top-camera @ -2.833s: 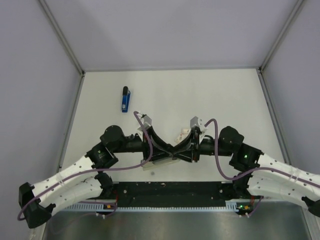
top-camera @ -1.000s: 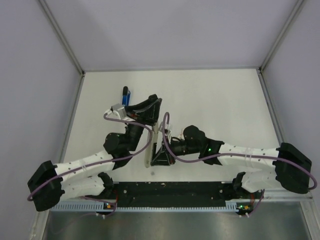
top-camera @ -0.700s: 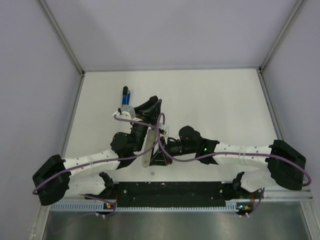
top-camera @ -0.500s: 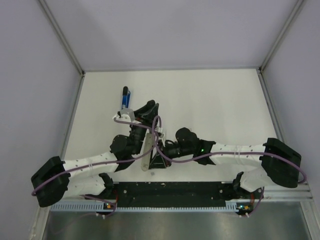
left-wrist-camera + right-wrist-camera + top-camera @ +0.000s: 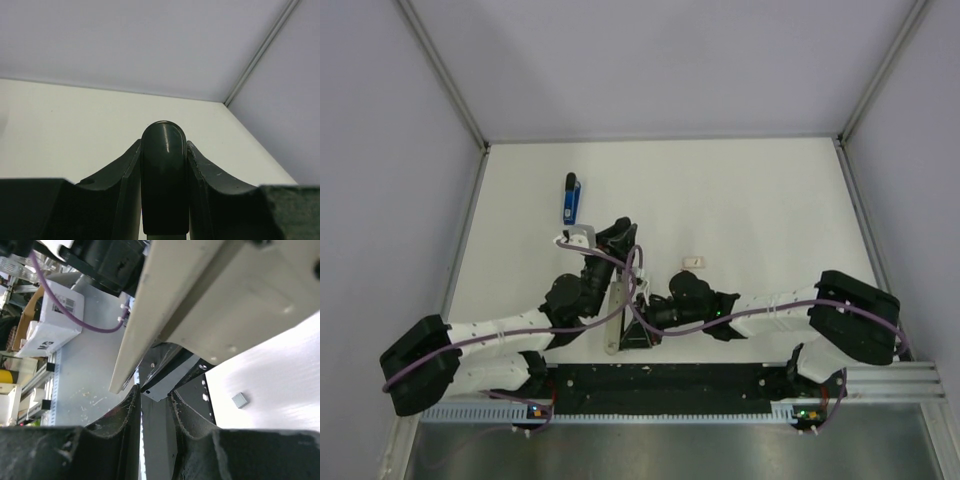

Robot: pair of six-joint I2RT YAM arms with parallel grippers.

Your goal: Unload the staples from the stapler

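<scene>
Small slim blue stapler lies on the white bench, clear of both arms. Left end effector clamps a dark round-ended piece. Right end effector: nearly shut, clamping a dark piece. Step: handling the long pale piece with both grippers. Next: open the right gripper.

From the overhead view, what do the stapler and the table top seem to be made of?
The stapler: probably plastic, going by its solid blue body and black tip; too small to confirm. The table top: matte white, even, without glare, perhaps laminate or painted board.
</scene>
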